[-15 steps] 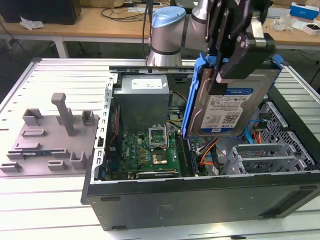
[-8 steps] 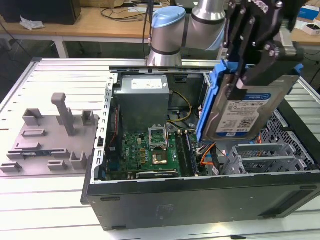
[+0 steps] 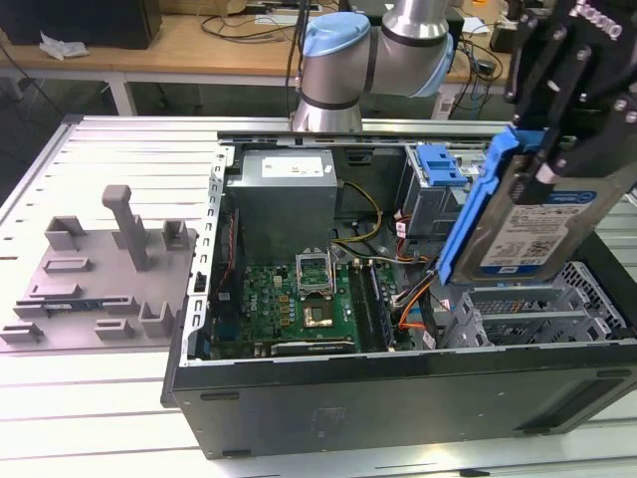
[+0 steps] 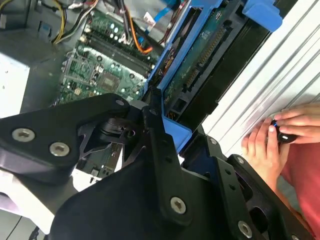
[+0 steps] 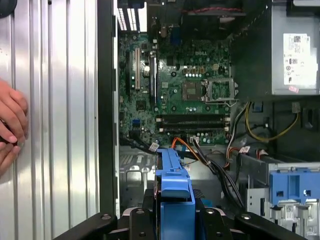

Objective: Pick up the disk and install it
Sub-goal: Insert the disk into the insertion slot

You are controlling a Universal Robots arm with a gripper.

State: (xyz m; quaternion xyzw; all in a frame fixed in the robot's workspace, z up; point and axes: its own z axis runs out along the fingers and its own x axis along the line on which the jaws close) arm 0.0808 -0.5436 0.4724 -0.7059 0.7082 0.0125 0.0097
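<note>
In the upper right of the exterior view, the black gripper (image 3: 549,149) clamps the disk (image 3: 528,224). The disk hangs tilted above the open computer case (image 3: 398,398).

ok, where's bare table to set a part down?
Free: ribbed table on the exterior view's left, nearer and farther than the grey fixture. Crowded: the case interior, the disk hanging over its drive cage; a hand rests on the table beside the case.

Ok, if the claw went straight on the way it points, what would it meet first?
Likely the grey drive cage in the open case: the claw, shut on the disk, hangs above it, disk's lower end leading. Depth is unclear.
</note>
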